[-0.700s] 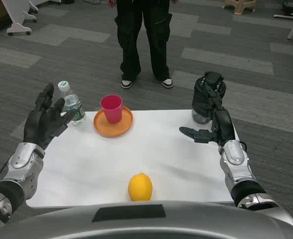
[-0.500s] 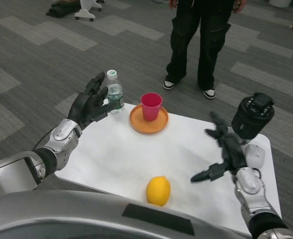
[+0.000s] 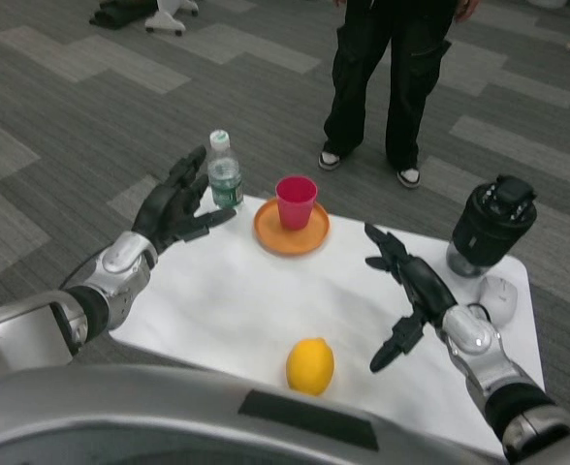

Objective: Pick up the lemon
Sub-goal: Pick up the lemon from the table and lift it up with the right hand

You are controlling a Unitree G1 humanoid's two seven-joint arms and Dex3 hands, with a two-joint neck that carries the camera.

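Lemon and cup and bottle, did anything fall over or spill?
Nothing stands out. The lemon sits whole on the table, the cup stands upright on the plate, and the bottle is upright with its cap on. No spills show.

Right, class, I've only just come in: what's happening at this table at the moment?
A humanoid robot is reaching out with its right hand, and a lemon lies untouched near the front edge of the white table. Its right hand hovers open just to the right of the lemon, fingers spread. The left hand is raised, open, beside a water bottle. Further back, a pink cup stands on an orange plate, and a person stands beyond the table.
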